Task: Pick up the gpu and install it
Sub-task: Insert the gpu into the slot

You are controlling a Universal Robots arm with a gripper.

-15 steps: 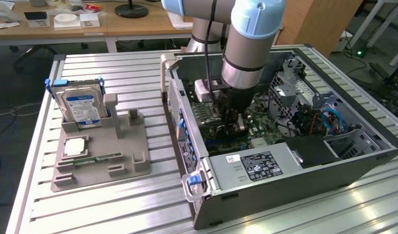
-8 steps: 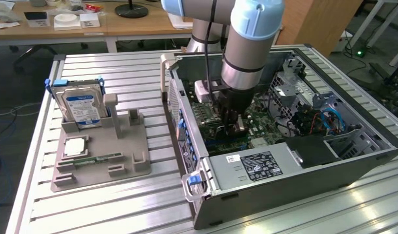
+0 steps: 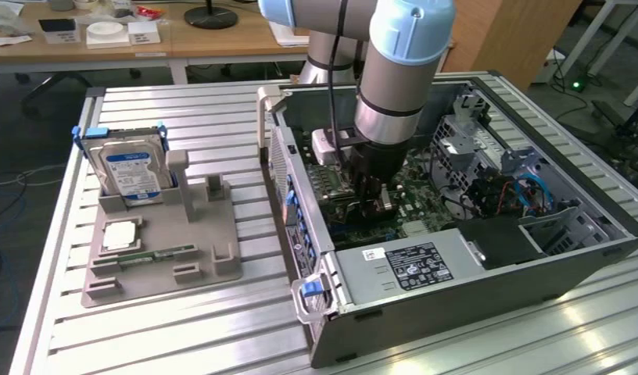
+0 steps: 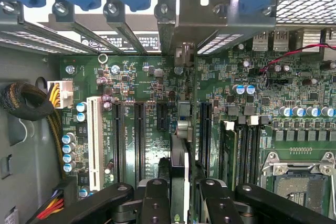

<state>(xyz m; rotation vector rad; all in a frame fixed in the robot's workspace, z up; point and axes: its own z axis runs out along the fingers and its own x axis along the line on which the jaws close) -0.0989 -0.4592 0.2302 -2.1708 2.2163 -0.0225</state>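
Note:
The gpu (image 4: pixel 179 163) stands edge-on between my fingers (image 4: pixel 155 198), its silver end bracket (image 4: pixel 184 35) up against the case's rear slot openings. My gripper (image 4: pixel 184 195) is part open around it, low over the green motherboard (image 4: pixel 147 77), in line with the black expansion slots (image 4: pixel 139 135). Whether the card's edge sits in a slot is hidden by the card itself. In the exterior view my gripper (image 3: pixel 369 199) reaches down inside the open computer case (image 3: pixel 455 312), near its middle.
A grey parts holder (image 3: pixel 209 258) on the exterior view's left carries a hard drive (image 3: pixel 131 172) and a memory stick (image 3: pixel 157 255). Inside the case are the power supply (image 3: pixel 413 266), a drive cage with cables (image 3: pixel 507 191), a sleeved cable bundle (image 4: pixel 26 103) and the CPU socket (image 4: pixel 296 182).

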